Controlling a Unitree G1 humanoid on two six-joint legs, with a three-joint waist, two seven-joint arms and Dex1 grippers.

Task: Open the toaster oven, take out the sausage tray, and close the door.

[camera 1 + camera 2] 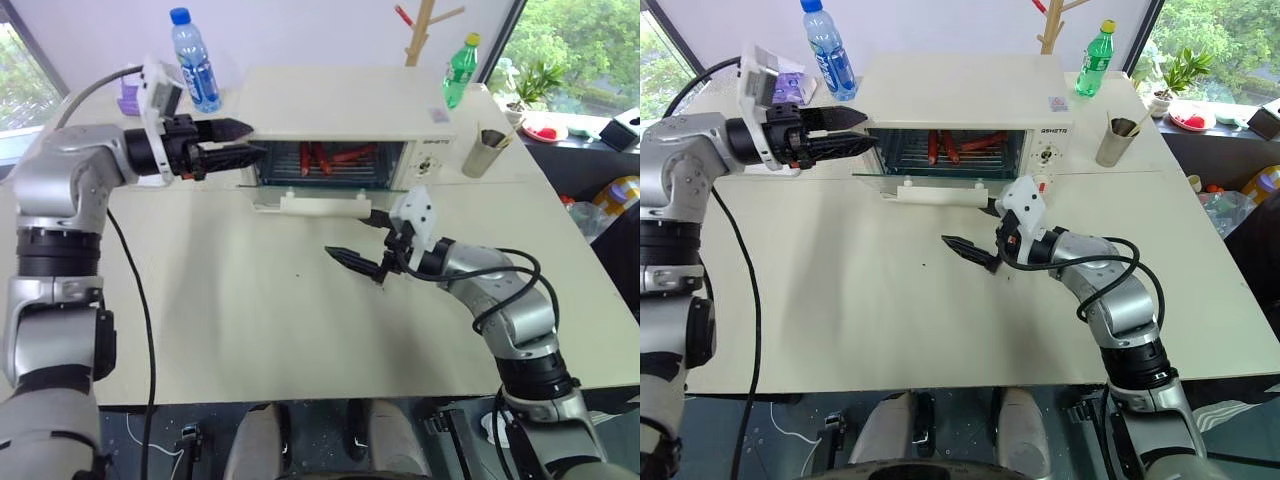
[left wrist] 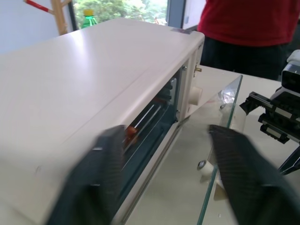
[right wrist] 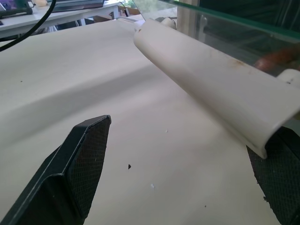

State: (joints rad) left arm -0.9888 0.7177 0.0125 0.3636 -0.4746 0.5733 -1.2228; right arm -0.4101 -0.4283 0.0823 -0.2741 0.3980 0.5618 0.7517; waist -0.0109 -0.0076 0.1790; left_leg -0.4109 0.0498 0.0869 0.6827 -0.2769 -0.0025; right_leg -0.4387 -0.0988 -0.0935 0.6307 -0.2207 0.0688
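The cream-white toaster oven [image 1: 340,105] stands at the back of the table. Its glass door [image 1: 300,186] is only partly open, slanting up and outward, and the white bar handle [image 1: 322,205] faces me. Inside, reddish sausages [image 1: 325,157] rest on the sausage tray [image 1: 330,172] on the wire rack. My left gripper [image 1: 255,140] hovers open at the oven's upper left front corner, pointing across the opening, with nothing between its fingers. My right gripper [image 1: 355,265] is open just in front of and below the handle [image 3: 211,79], holding nothing.
A blue water bottle [image 1: 195,60] and a purple item [image 1: 130,98] stand left of the oven. To its right are a green bottle [image 1: 459,70] and a metal cup [image 1: 487,150]. A person in a red top [image 2: 248,28] stands beyond the table [image 1: 250,320].
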